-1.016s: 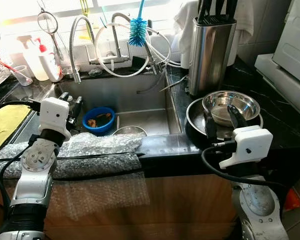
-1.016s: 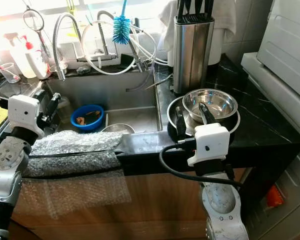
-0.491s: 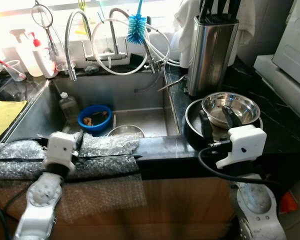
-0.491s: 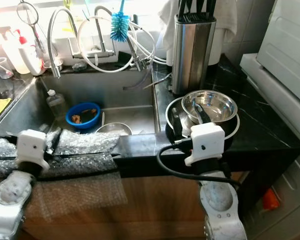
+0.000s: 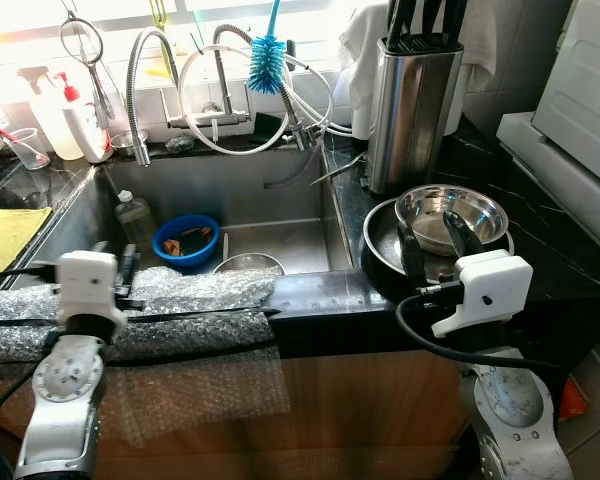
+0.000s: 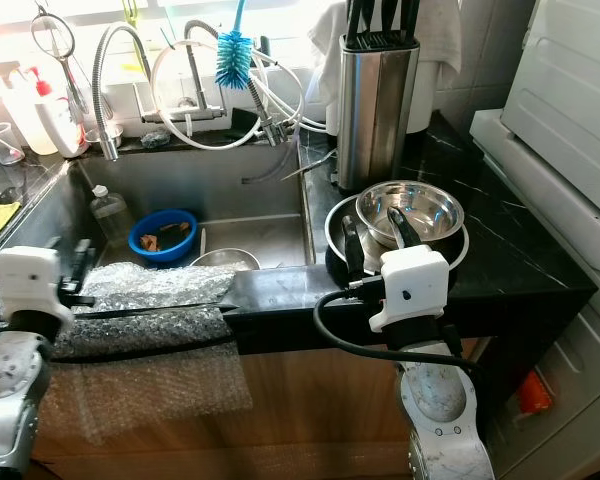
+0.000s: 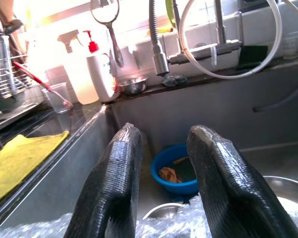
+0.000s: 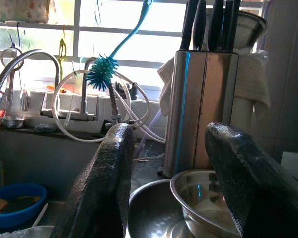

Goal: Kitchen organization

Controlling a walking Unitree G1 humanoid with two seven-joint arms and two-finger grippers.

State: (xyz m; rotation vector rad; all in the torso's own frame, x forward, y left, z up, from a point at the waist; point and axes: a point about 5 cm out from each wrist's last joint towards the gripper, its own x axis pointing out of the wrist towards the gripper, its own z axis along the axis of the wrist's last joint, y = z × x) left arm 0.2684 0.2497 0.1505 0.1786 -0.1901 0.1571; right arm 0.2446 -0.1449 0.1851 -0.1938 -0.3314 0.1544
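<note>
On the black counter [image 5: 540,240] right of the sink [image 5: 280,235], a steel bowl [image 5: 450,212] is nested in a larger pan [image 5: 380,245]. The right gripper [image 5: 436,240] is held over them, fingers apart, empty. The left gripper [image 7: 164,163] is parted over bubble wrap [image 5: 180,300].

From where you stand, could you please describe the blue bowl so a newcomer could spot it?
Look into the steel sink, at its far left floor. The blue bowl sits beside a clear bottle; unlike the steel bowls nearby, it is bright blue plastic holding orange scraps.
</note>
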